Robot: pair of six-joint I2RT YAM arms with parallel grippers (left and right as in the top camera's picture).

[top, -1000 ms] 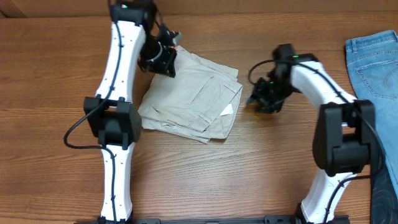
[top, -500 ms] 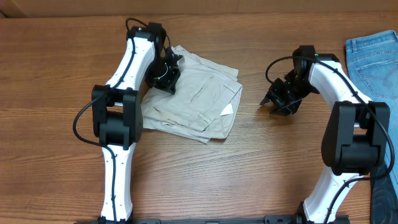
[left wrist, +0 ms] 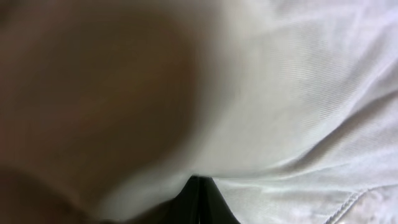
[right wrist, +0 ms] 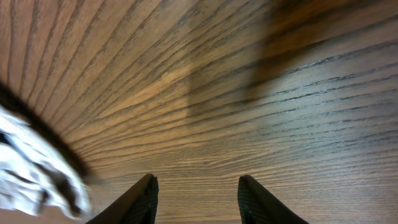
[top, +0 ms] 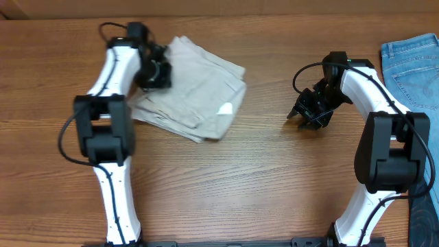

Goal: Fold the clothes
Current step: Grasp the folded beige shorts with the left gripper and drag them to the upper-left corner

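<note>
The folded beige shorts (top: pixel 199 89) lie on the wooden table (top: pixel 260 178) at the back left, with a small white tag near their right edge. My left gripper (top: pixel 154 72) is shut on the shorts' left edge; in the left wrist view the closed jaws (left wrist: pixel 199 202) are pressed against pale cloth (left wrist: pixel 298 93) that fills the right part of the frame. My right gripper (top: pixel 298 116) is open and empty, low over bare wood to the right of the shorts. In the right wrist view its fingers (right wrist: pixel 198 199) are spread apart, and the shorts (right wrist: pixel 31 168) show blurred at the left edge.
Blue jeans (top: pixel 411 68) lie at the table's far right edge. A dark cloth (top: pixel 426 206) shows at the lower right corner. Bare wood lies between the shorts and the right gripper and across the table's front.
My left gripper has moved left and dragged the shorts left with it. My right gripper pulled back to the right one second ago and has since stayed still.
</note>
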